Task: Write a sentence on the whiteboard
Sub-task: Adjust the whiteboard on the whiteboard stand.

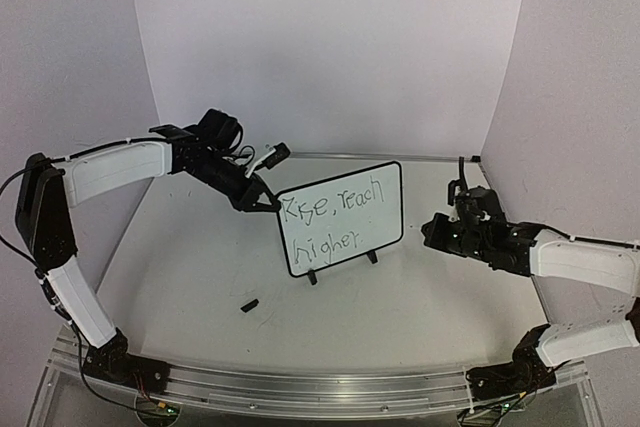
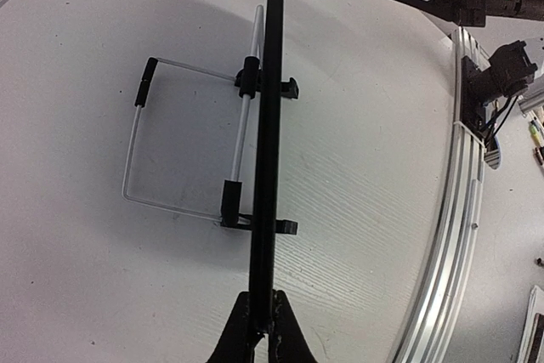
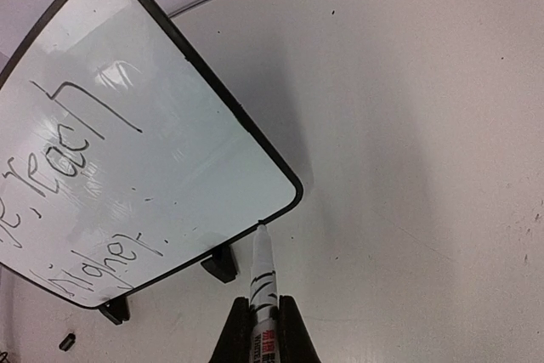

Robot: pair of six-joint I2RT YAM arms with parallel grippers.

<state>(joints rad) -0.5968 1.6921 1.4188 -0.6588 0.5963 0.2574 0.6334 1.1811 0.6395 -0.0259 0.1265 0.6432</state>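
The whiteboard (image 1: 340,217) stands upright on two black feet mid-table, black framed. The sentence (image 1: 325,225) reads "Rise, reach higher" in two dark lines. My left gripper (image 1: 268,203) is shut on the board's upper left edge; the left wrist view shows the frame edge-on (image 2: 270,125) clamped between the jaws, with a wire stand (image 2: 170,142) behind. My right gripper (image 1: 432,232) is right of the board, shut on a white marker (image 3: 263,282). The marker tip sits just off the board's lower right corner (image 3: 285,201). The lettering also shows in the right wrist view (image 3: 76,142).
A small black cap (image 1: 249,304) lies on the table in front of the board's left side. White walls close in the back and sides. An aluminium rail (image 1: 300,387) runs along the near edge.
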